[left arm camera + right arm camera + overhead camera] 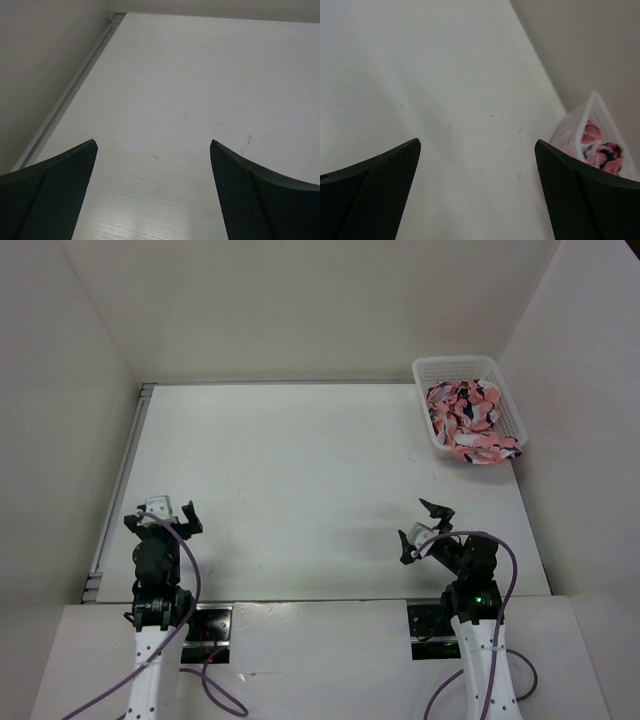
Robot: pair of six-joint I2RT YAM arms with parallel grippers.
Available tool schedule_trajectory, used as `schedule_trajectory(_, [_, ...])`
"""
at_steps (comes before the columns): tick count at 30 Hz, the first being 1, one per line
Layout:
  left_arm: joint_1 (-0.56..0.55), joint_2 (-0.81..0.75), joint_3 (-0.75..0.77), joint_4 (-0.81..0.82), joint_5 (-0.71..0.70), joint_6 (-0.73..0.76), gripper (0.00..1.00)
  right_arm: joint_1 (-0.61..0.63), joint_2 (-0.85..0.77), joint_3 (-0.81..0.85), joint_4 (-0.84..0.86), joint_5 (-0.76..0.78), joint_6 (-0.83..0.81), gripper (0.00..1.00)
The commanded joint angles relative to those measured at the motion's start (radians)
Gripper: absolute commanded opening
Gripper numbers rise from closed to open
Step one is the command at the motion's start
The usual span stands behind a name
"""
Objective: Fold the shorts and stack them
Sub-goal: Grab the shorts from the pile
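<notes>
The salmon-pink shorts point(466, 418) with dark shark shapes lie bunched in a white mesh basket point(424, 400) at the table's far right; part of the cloth hangs over the basket's near rim. In the right wrist view the shorts point(601, 150) show inside the basket point(570, 131) at the right edge. My left gripper point(166, 513) is open and empty at the near left, and its fingers point(60, 185) frame bare table. My right gripper point(423, 530) is open and empty at the near right, well short of the basket.
White walls close in the table on the left, back and right. A metal rail point(120, 480) runs along the table's left edge and also shows in the left wrist view point(75, 85). The white tabletop point(300, 470) lies between the arms and the basket.
</notes>
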Motion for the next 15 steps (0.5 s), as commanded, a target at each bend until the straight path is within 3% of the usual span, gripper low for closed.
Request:
schedule_trajectory(1, [-0.002, -0.008, 0.079, 0.165, 0.285, 0.296, 1.00, -0.003, -0.002, 0.033, 0.103, 0.013, -0.240, 1.00])
schedule_trajectory(2, [-0.002, -0.008, 0.118, 0.155, 0.406, 0.434, 1.00, -0.003, -0.002, 0.033, 0.174, 0.184, -0.170, 1.00])
schedule_trajectory(3, [-0.002, -0.008, 0.138, 0.133, 0.407, 0.436, 1.00, -0.003, -0.002, 0.043, 0.208, 0.243, -0.152, 1.00])
schedule_trajectory(6, [-0.002, 0.014, 0.226, 0.034, 0.369, 0.468, 1.00, -0.003, -0.002, 0.224, 0.054, 0.297, -0.204, 1.00])
schedule_trajectory(9, [-0.002, 0.090, 0.299, -0.018, 0.308, 0.466, 1.00, -0.003, 0.083, 0.417, -0.025, 0.291, -0.134, 1.00])
schedule_trajectory(10, [-0.002, 0.130, 0.363, -0.027, 0.289, 0.444, 1.00, -0.003, 0.154, 0.478, -0.043, 0.326, -0.094, 1.00])
schedule_trajectory(11, [-0.002, 0.234, 0.404, -0.051, 0.280, 0.443, 1.00, -0.003, 0.353, 0.550, -0.059, 0.368, -0.045, 1.00])
schedule_trajectory(13, [-0.002, 0.373, 0.508, -0.113, 0.310, 0.452, 1.00, -0.003, 0.587, 0.832, -0.134, 0.498, 0.122, 1.00])
schedule_trajectory(14, [-0.002, 0.537, 0.636, -0.200, 0.332, 0.452, 1.00, -0.003, 0.795, 0.933, -0.219, 0.524, 0.186, 1.00])
schedule_trajectory(15, [-0.002, 0.623, 0.704, -0.248, 0.380, 0.443, 1.00, -0.003, 0.882, 1.112, -0.255, 0.567, 0.252, 1.00])
